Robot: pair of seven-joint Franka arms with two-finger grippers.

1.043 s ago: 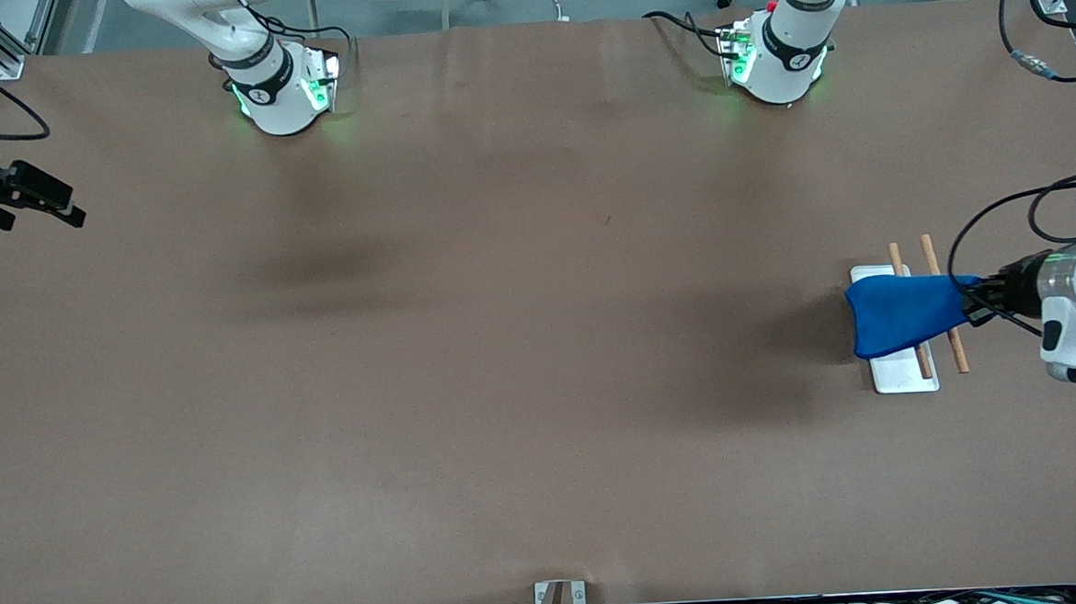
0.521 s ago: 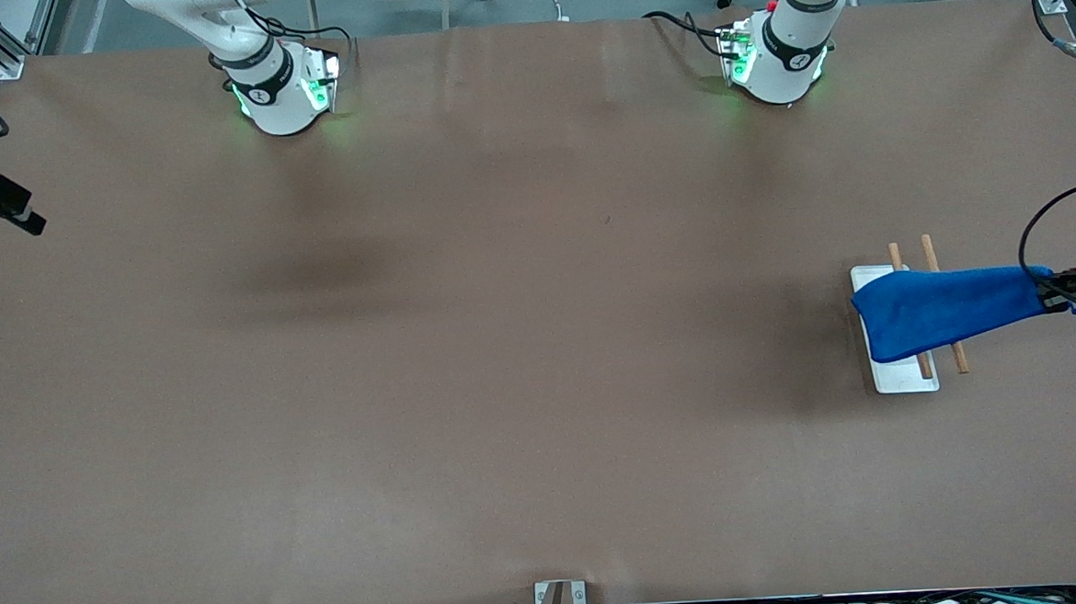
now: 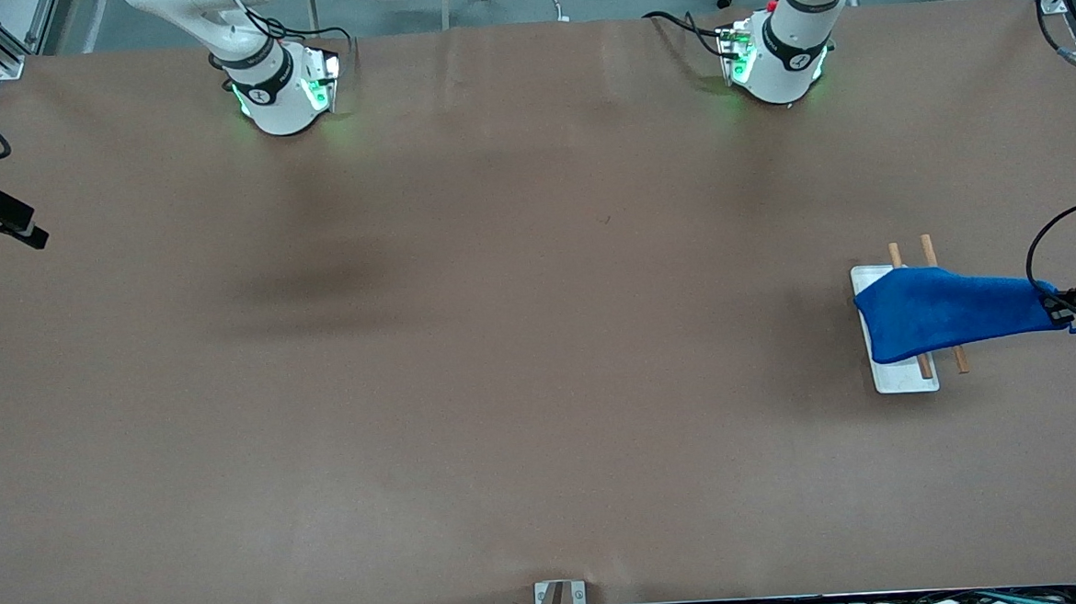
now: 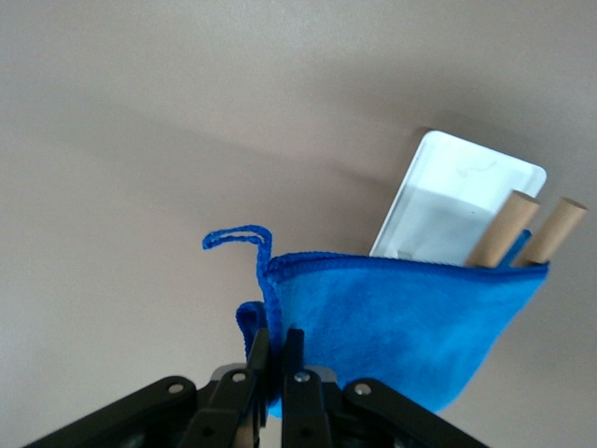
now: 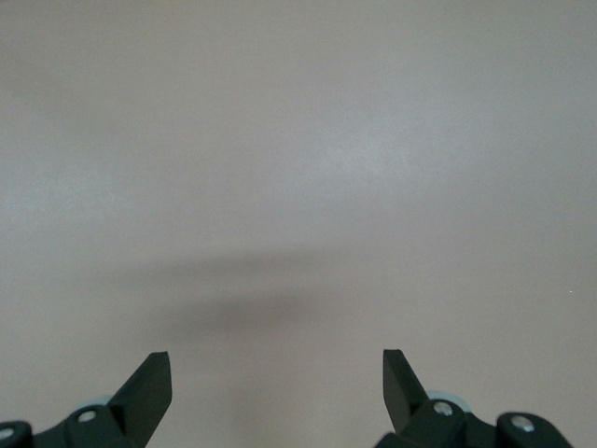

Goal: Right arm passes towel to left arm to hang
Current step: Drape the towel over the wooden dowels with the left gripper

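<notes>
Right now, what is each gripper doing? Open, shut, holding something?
Left gripper: shut on a corner of the blue towel, which drapes over the wooden rack.
Right gripper: open, holding nothing, waiting over bare table.

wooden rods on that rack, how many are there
2. Both wooden rods stand side by side on the white base at the left arm's end of the table: one over the base, the other just past its edge. The towel, gripped by the left gripper, drapes across both.

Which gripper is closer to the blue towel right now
Left. The left gripper is shut on the towel at one edge, off to one side of the wooden rack. The right gripper waits open at the right arm's end of the table.
</notes>
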